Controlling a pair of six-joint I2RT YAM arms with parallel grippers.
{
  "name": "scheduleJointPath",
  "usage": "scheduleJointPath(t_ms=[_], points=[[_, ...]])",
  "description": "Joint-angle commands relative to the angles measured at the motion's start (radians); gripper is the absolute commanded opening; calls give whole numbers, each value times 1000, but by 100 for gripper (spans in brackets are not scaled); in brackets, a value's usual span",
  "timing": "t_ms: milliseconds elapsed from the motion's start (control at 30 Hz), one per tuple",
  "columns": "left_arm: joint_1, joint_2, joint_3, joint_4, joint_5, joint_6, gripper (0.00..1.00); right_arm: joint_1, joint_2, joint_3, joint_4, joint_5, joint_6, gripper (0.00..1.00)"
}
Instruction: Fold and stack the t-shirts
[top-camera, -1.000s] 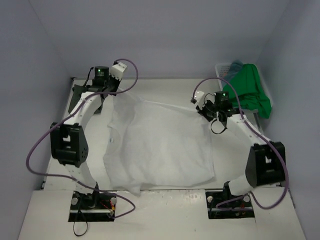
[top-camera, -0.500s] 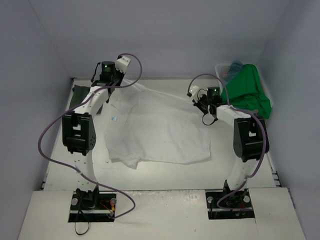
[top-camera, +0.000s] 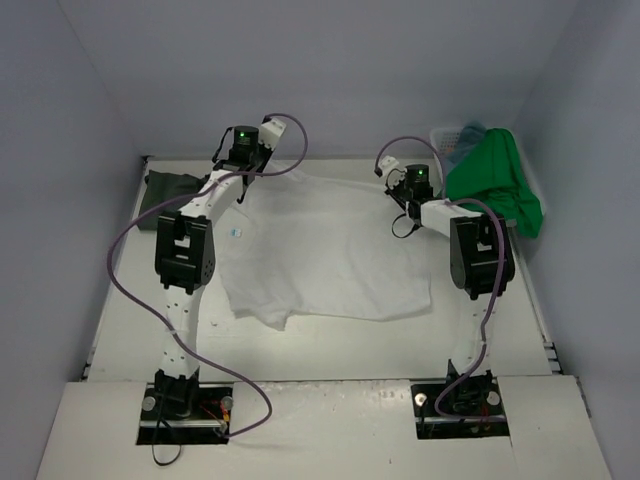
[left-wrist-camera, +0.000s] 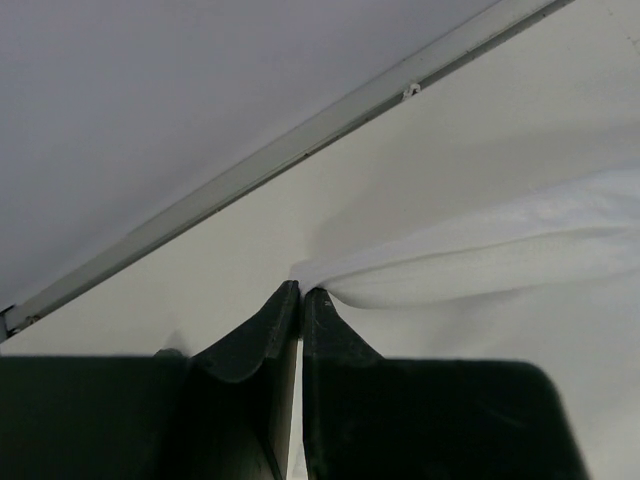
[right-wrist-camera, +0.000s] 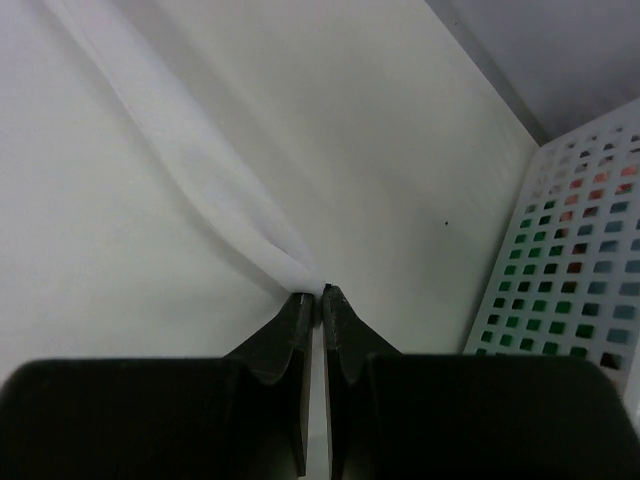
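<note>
Table: left gripper, right gripper outstretched, pinching t-shirt.

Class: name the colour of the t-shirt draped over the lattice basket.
The t-shirt is bright green, seen best in the top external view.

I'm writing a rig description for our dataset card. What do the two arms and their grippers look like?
Both the left arm and right arm have slim white links joined by boxy black housings. A purple cable loops along each, and a green light glows at each wrist. The left gripper and right gripper have black, tapered fingers.
</note>
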Motion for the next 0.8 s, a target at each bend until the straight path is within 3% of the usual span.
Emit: scheduleJointPath(t_ms=[0,167,267,300,433,767], points=[[2,-5,100,7,-21,9,0,12,37,103,49,58,10,0],[-9,59,166,-1,-30,49,0,17,154,250,6,107,1,0],[-21,90,183,10,-68,100,0,26,217,333,-9,159,-5,12],[-24,98,186,21,-84,122,0,32,230,351,-9,175,-8,22],[-34,137,212,19,-101,143,0,46,309,428,-9,262,-25,33],[-49,223,327,-20,-162,183,0,70,333,456,119,392,-70,36]])
